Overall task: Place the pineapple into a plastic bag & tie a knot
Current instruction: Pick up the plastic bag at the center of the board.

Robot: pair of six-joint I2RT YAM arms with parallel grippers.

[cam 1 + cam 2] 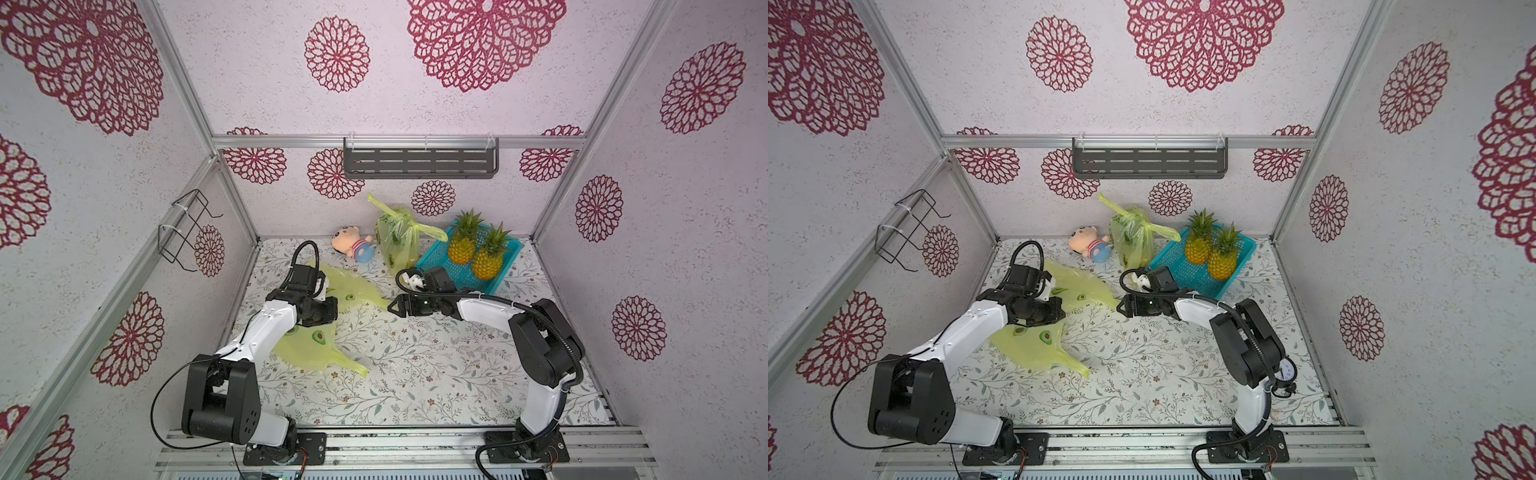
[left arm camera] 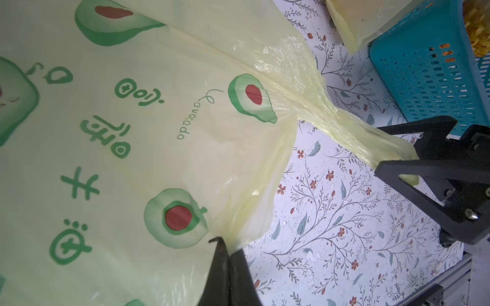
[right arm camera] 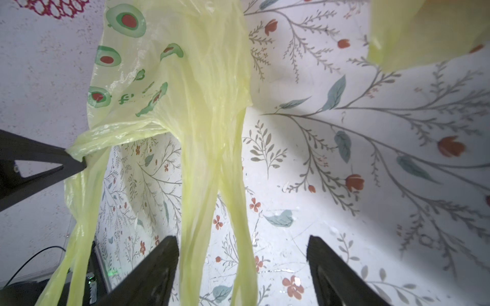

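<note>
Two pineapples (image 1: pixel 462 249) (image 1: pixel 487 264) stand in a blue basket (image 1: pixel 440 266) at the back right. A yellow-green plastic bag (image 1: pixel 307 349) with avocado prints lies spread on the table under my left arm, seen in both top views (image 1: pixel 1034 345). My left gripper (image 2: pixel 228 245) is shut on an edge of the bag's mouth and holds it lifted. My right gripper (image 1: pixel 392 307) is open at the bag's right tip. In the right wrist view two handle strands (image 3: pixel 196 238) hang between its spread fingers (image 3: pixel 242 241), untouched by the pads.
A second, filled and knotted yellow-green bag (image 1: pixel 397 241) stands against the back wall beside the basket. A plush toy (image 1: pixel 351 245) lies to its left. A dark shelf (image 1: pixel 419 162) hangs on the back wall, and a wire rack (image 1: pixel 187 232) on the left wall.
</note>
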